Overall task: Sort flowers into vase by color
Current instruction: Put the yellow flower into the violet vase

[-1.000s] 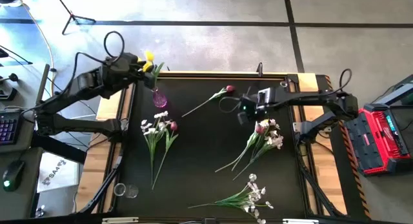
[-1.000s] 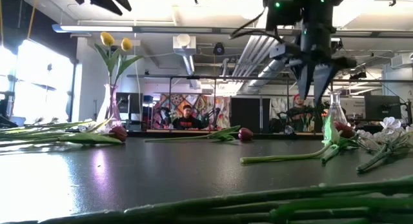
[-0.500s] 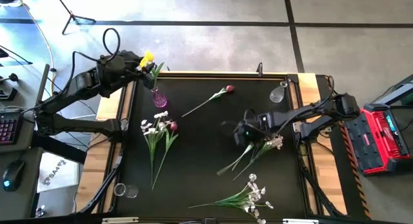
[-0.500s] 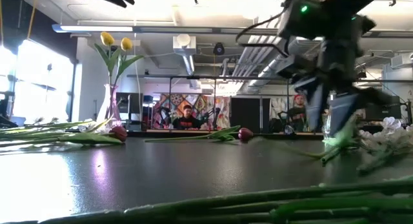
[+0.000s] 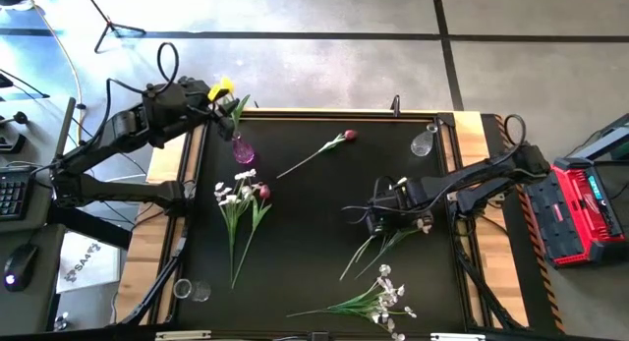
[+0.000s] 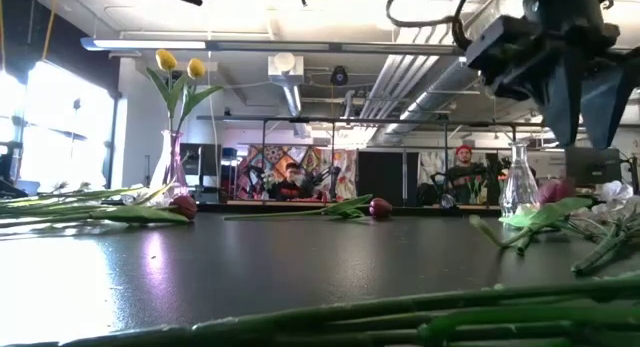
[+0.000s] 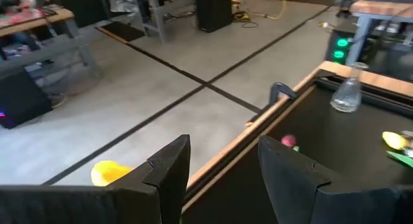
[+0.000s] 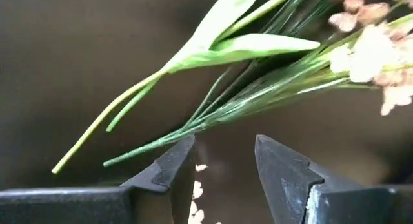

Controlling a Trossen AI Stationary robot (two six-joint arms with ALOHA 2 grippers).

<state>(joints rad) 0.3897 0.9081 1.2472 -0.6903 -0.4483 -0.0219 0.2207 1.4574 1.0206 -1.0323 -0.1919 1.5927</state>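
- Your right gripper [image 8: 222, 161] hangs low over the right-hand flower bunch [image 5: 393, 231], fingers apart, gripping nothing.
- Your left gripper [image 7: 222, 166] waits spread and empty beside the pink vase [image 5: 243, 150] of yellow tulips [image 6: 178, 64].
- You'll find large lettering on the white item at the left.

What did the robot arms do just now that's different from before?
The right gripper swung from the table's back toward the front, down over the flower bunch, fingers open, holding nothing. The left gripper stayed by the pink vase. The other flowers stayed put.
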